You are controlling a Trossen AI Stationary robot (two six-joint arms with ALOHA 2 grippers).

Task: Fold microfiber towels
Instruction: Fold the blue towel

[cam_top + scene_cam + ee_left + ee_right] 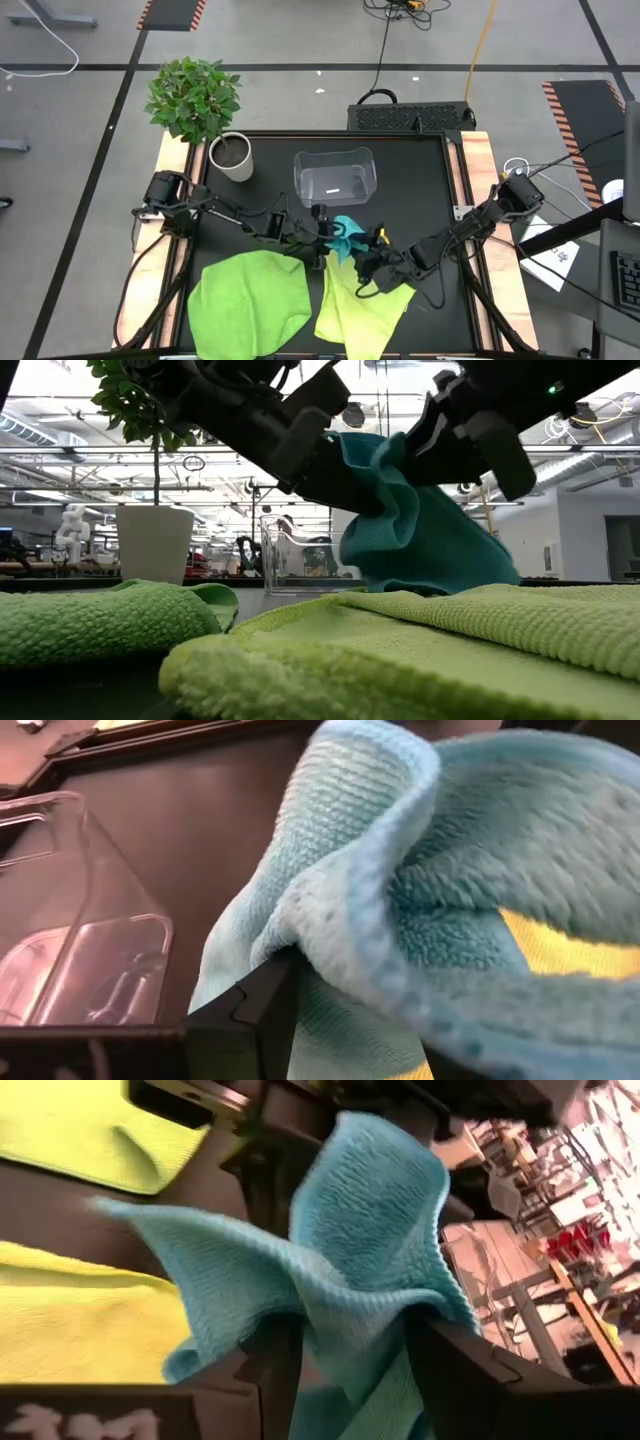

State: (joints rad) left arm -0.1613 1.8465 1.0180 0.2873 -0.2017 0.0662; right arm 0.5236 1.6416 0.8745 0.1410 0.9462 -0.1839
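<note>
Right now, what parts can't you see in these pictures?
- Blue towel: high view, mostly hidden by the left gripper and right gripper that pinch it.
- Yellow towel and green towel: high view, near ends cut off by the picture's edge.
- Bin: low view, right part hidden behind the blue towel.
- Plant: low view, top cut off.

Two black jointed arms w/ cables.

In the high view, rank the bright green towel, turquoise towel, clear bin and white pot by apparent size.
1. bright green towel, spread flat
2. clear bin
3. white pot and turquoise towel: too close to rank, since the towel is bunched and partly hidden by the grippers.
</note>
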